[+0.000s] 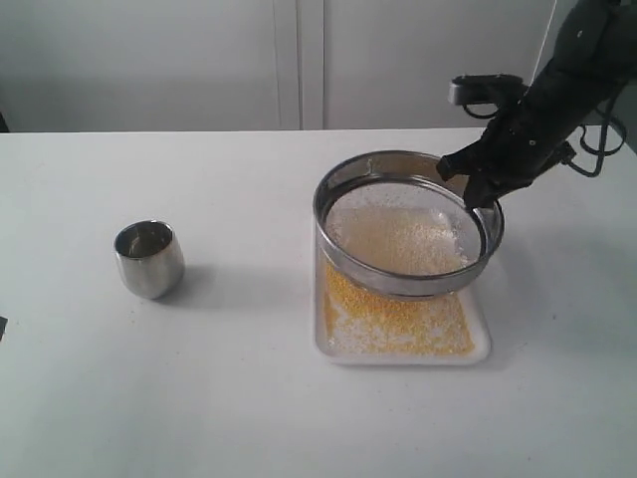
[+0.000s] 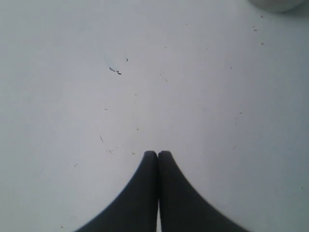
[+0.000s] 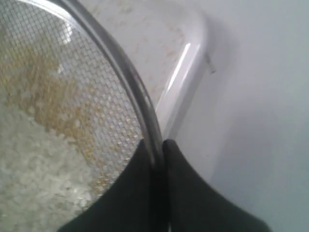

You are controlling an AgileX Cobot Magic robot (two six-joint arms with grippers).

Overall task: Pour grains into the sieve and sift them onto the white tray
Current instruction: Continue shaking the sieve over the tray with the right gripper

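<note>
1. The sieve point(image 1: 408, 224) is held above the far part of the white tray point(image 1: 480, 349). Its steel rim is pinched at the tray's far right side by the right gripper point(image 3: 155, 145), with one jaw inside the rim and one outside.
2. The left gripper point(image 2: 158, 153) is pressed shut on nothing over bare table. It is absent from the exterior view, so its place relative to the tray cannot be given.
3. The grains point(image 1: 398, 321) are split. Fine yellow ones are spread on the tray, and pale rice-like ones lie on the mesh above it.
4. Further sifting is judged to depend on the mesh being centred over the tray. The sieve is round, so no long axis applies, and only the right arm is at it.
5. The tray's far end is hidden by the sieve, and contact between the two cannot be made out. A steel cup point(image 1: 149, 259) stands well left of the tray, its contents unclear.
</note>
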